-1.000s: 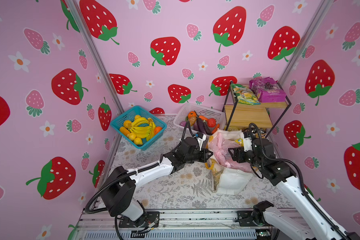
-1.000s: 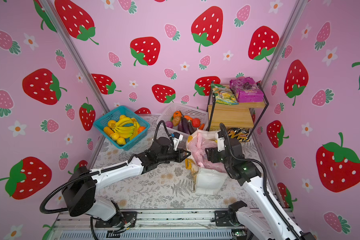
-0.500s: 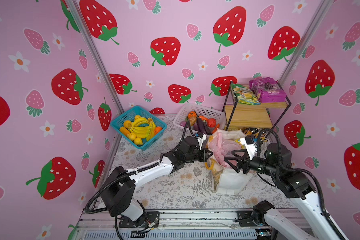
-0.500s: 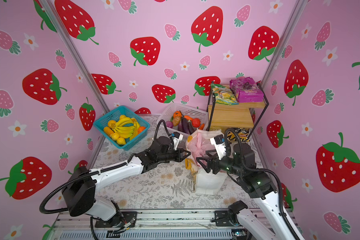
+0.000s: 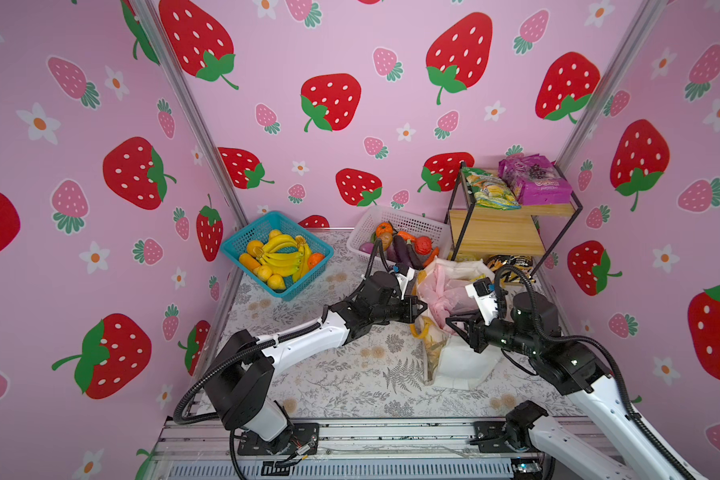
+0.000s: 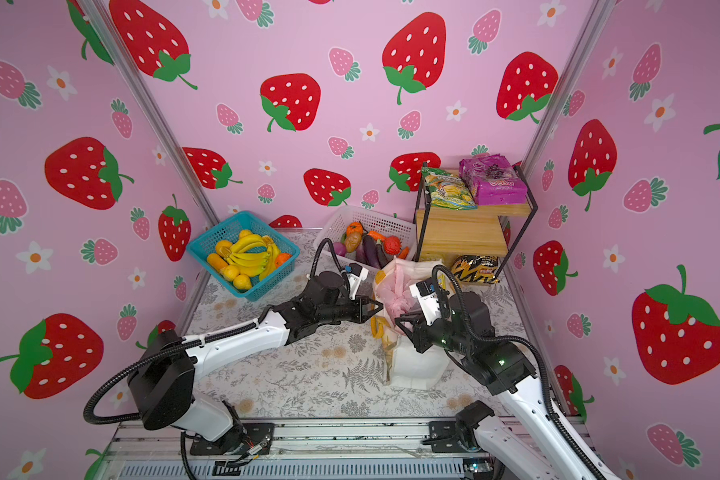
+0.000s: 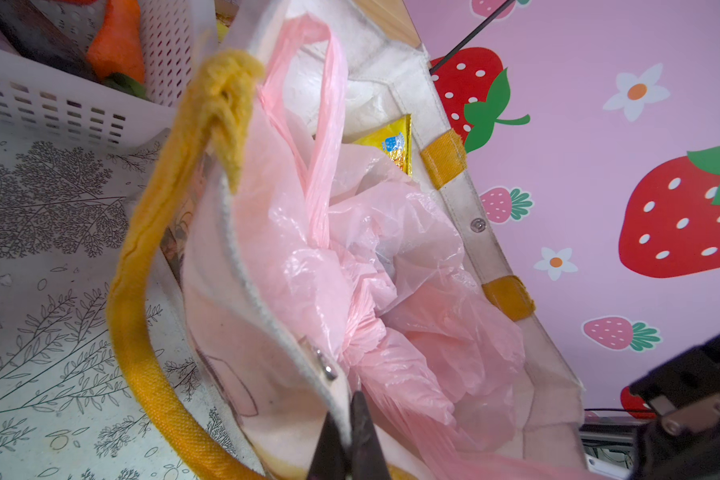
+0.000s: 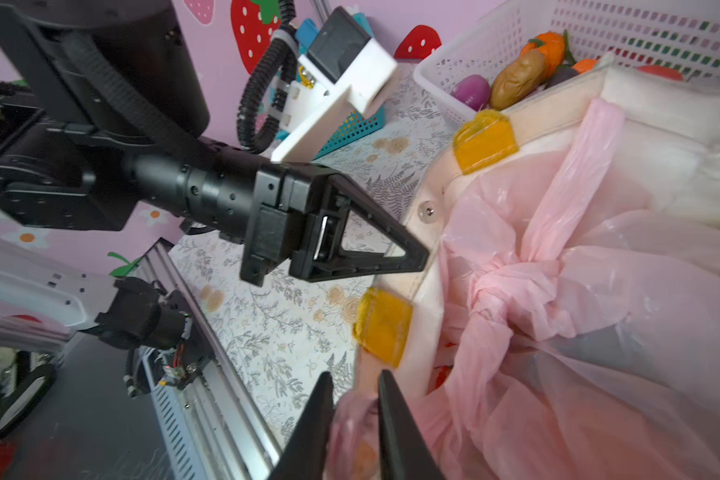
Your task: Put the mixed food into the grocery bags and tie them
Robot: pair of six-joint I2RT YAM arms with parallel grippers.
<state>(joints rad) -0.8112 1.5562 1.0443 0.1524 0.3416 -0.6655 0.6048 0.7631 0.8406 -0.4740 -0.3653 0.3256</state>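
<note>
The white tote with yellow handles stands right of the table's middle in both top views. The pink bag sits inside it, its loop handles twisted into a knot. A yellow packet shows deep in the tote. My left gripper is shut on the tote's near rim, and its shut tip shows from above. My right gripper reaches in from the right, its fingers closed on a fold of the pink bag's plastic.
A blue basket of bananas and oranges stands at the back left. A white basket of toy vegetables is close behind the tote. The wire-and-wood shelf at the back right carries a green-yellow packet, a purple packet and, below, a black-and-yellow packet.
My right arm has drawn back from over the bag and turned to face it from the right. Its jaws stood wide, then closed on the pink plastic. The left arm has not moved.
</note>
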